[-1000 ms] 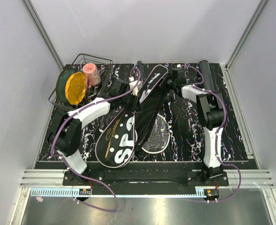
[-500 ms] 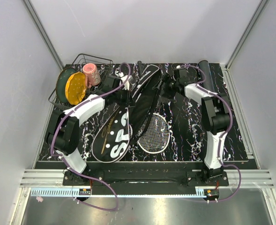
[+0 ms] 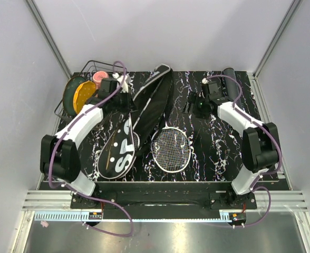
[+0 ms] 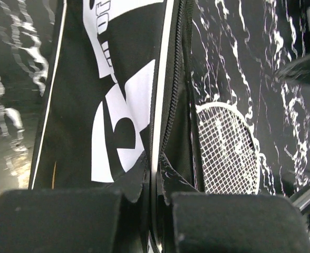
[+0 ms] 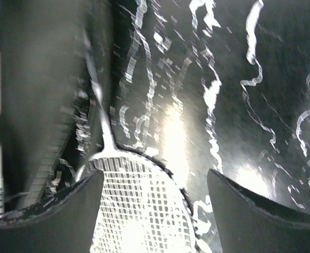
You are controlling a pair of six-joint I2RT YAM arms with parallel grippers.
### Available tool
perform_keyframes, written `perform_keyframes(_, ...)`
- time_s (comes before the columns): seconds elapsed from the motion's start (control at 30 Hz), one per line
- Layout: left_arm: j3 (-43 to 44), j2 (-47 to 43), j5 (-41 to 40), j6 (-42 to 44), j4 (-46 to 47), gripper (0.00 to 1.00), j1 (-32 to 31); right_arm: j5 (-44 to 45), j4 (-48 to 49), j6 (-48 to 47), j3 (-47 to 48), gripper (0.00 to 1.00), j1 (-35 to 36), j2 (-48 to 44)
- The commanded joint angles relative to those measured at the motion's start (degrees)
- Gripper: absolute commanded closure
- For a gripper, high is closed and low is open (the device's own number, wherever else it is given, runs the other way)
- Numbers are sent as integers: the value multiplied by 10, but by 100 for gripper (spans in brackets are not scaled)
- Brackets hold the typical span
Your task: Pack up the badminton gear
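The big black racket-shaped bag [image 3: 128, 132] lettered "SPORT" lies slantwise across the table's left half. My left gripper [image 3: 124, 100] is shut on its zipper edge [image 4: 156, 174], near the middle of its length. The racket's white-strung head [image 3: 170, 149] lies on the table beside the open side of the bag, and its shaft runs back under the bag's flap. My right gripper [image 3: 191, 104] hovers open to the right of the bag, holding nothing; its wrist view shows the racket head [image 5: 144, 211] below, between the spread fingers [image 5: 55, 211]. The long black tube [image 3: 230, 79] lies at the back right.
A wire basket [image 3: 65, 113] with a yellow and a green plate stands at the back left, close to my left wrist. A pink cup [image 3: 99, 77] sits in it. Grey walls close the table in on three sides.
My left gripper has dragged the bag left and back, baring more of the racket head. My right gripper has opened, let go and drawn off to the right.
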Motion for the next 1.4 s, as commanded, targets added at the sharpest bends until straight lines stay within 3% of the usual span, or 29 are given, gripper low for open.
perform_keyframes(0.0,39,-85,6,-23,31,100,48,108,-52,-2,55,16,41,47)
perform_keyframes(0.1,46,-110,30,-36,31,100,65,114,-53,32,101,18,49,86)
perform_keyframes(0.17,49,-126,42,-46,33,100,76,109,-53,44,134,33,59,115)
perform_keyframes(0.53,50,-200,14,-49,40,100,106,103,-90,-40,408,30,111,336)
perform_keyframes(0.63,37,-209,6,-48,49,100,111,113,-102,-50,476,33,116,383)
perform_keyframes(0.87,15,-215,7,-49,60,100,116,188,-266,-60,715,52,130,533)
perform_keyframes(1.03,8,-215,5,-49,60,100,119,200,-281,-58,735,60,135,553)
perform_keyframes(1.37,-5,-209,-1,-50,70,100,119,214,-303,-56,750,64,151,571)
